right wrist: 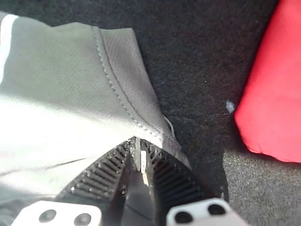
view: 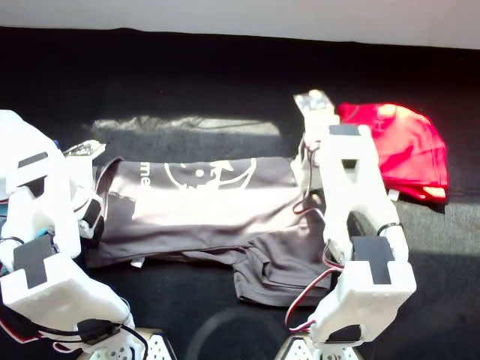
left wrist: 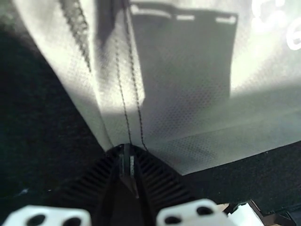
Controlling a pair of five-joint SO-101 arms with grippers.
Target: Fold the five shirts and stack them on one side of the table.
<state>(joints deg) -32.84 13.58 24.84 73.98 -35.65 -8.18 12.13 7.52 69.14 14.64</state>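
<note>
The grey shirt (view: pixel 210 202) is laid lengthwise across the surface (view: pixel 187 75) btwn the arms, one end clamped in the left gripper (left wrist: pixel 127 151), the other, apparently, in the right gripper (right wrist: pixel 136 142), nr the red shirt (view: pixel 409 150).

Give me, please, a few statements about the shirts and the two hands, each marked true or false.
1. The left hand is shut on an edge of the grey shirt. True.
2. The right hand holds the red shirt. False: it is shut on the grey shirt's stitched edge, and the red shirt lies beside it, ungripped.
3. The red shirt lies on the black table, with a gap of bare table between it and the grey shirt. True.
4. The grey shirt is plain. False: it bears a white print.
</note>
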